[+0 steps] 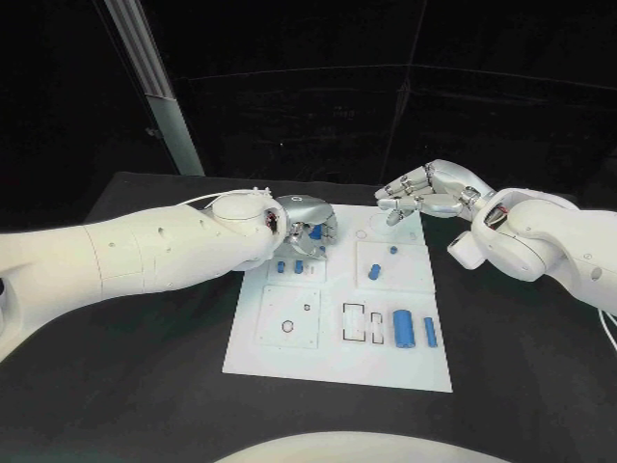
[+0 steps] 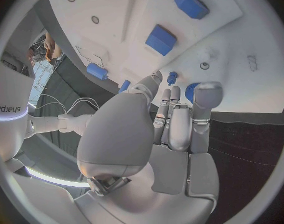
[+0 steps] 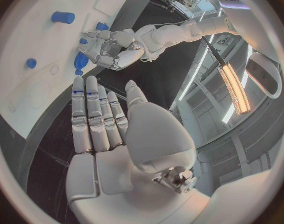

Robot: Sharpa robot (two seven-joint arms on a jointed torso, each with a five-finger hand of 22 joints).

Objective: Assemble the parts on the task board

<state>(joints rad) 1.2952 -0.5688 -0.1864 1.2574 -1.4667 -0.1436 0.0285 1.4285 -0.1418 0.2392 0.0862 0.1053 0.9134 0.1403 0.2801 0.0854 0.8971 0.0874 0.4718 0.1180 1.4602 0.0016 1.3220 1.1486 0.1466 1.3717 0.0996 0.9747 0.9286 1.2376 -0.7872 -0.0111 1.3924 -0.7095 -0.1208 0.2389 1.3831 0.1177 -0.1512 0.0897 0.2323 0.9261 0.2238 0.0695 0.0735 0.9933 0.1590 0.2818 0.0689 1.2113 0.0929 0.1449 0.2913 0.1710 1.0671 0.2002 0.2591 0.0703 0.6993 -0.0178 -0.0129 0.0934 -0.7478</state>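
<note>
Black table (image 1: 142, 357) bears the task board (image 1: 288, 357); small blue part (image 1: 315, 232) beneath left robot hand (image 1: 303, 224), fingers curled, grip unclear.

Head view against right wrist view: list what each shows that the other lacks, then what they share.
Head view alone: the whole task board down to its near edge, with the blue parts in the near row beside empty outlined slots.

Right wrist view alone: the right hand's palm side, fingers straight and close together, holding nothing.

Both: the left hand over the board's far end among small blue pieces, and the right hand at the board's far corner.
</note>
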